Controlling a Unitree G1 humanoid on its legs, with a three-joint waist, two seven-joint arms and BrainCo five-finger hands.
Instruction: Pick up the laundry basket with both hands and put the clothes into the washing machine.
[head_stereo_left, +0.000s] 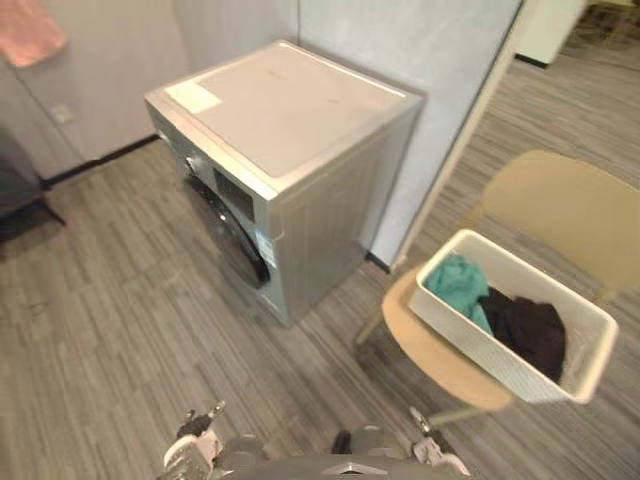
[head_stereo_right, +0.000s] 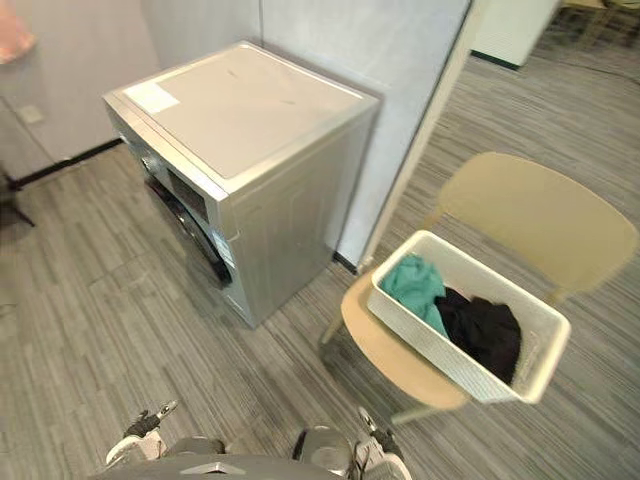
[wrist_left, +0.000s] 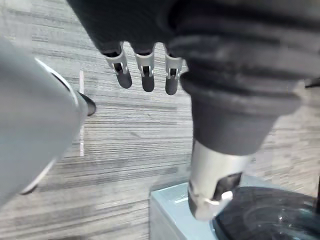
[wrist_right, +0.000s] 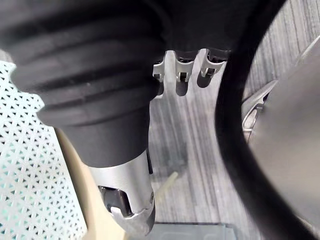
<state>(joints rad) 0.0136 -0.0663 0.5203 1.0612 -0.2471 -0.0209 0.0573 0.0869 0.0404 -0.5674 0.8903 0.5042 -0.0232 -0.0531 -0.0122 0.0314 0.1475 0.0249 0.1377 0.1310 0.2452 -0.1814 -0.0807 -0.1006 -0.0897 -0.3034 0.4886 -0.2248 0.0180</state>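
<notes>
Laundry basket (head_stereo_left: 470, 345) on tan chair (head_stereo_left: 570, 210), floor (head_stereo_left: 120, 330) perhaps carpet.

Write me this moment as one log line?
laundry basket: on chair, clothes inside | washing machine: left of chair | left hand: open, empty | right hand: open, empty | pickup: not yet done

Left hand (wrist_left: 146, 70) and right hand (wrist_right: 181, 73) both empty, fingers loose and nearly straight, thumbs apart.
</notes>
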